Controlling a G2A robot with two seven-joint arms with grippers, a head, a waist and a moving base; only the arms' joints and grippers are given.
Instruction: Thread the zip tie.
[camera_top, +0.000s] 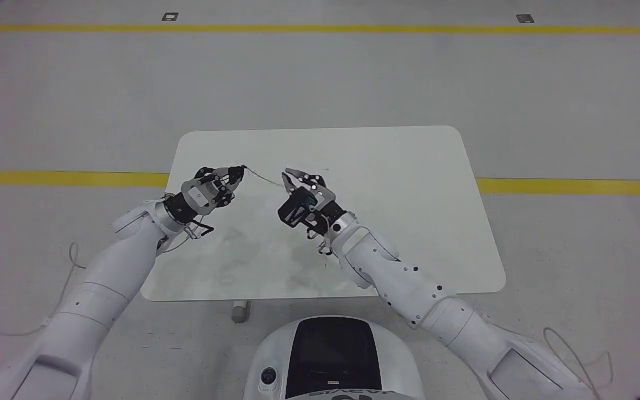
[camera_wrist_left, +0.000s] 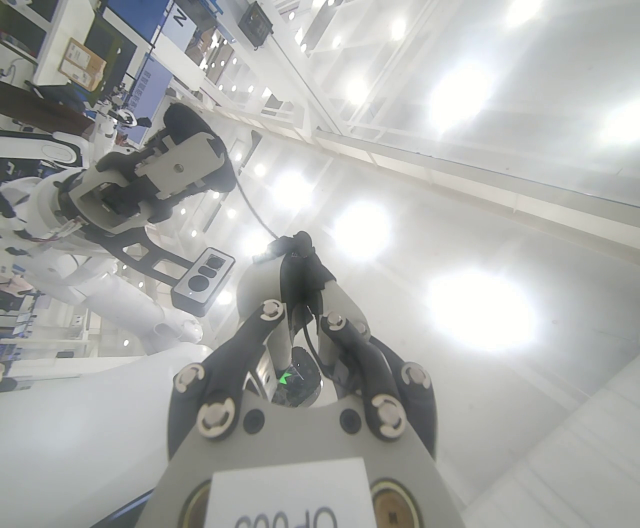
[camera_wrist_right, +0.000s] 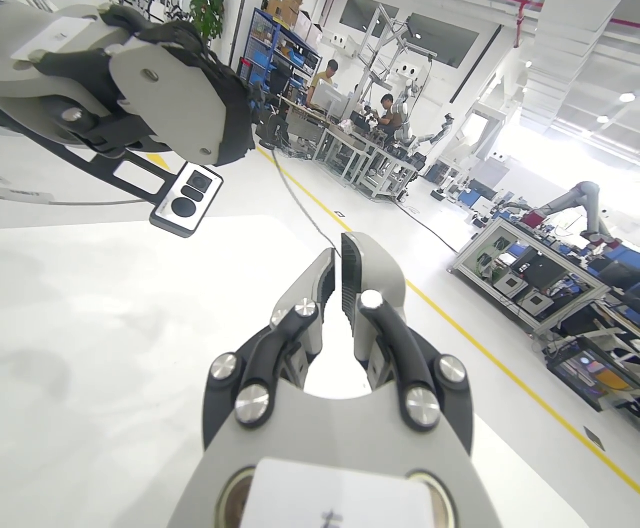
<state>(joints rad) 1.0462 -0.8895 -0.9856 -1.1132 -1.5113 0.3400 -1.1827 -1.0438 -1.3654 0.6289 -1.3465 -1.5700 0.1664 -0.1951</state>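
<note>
A thin black zip tie (camera_top: 262, 177) hangs stretched above the white table (camera_top: 400, 210), between my two grippers. My left gripper (camera_top: 236, 175) is shut on one end; in the left wrist view that end (camera_wrist_left: 272, 252) sticks out at the closed tips of this gripper (camera_wrist_left: 295, 250). The strap (camera_wrist_left: 252, 210) runs from there to the right gripper (camera_wrist_left: 220, 175). In the right wrist view my right gripper (camera_wrist_right: 338, 249) is shut on the strap's other end, and the strap (camera_wrist_right: 295, 192) leads away to the left gripper (camera_wrist_right: 235, 130).
The table's bare white top lies under and around both arms, with its far edge (camera_top: 320, 131) close behind the grippers. A yellow floor line (camera_top: 560, 186) runs past the table. Workbenches (camera_wrist_right: 525, 280) stand farther off in the room.
</note>
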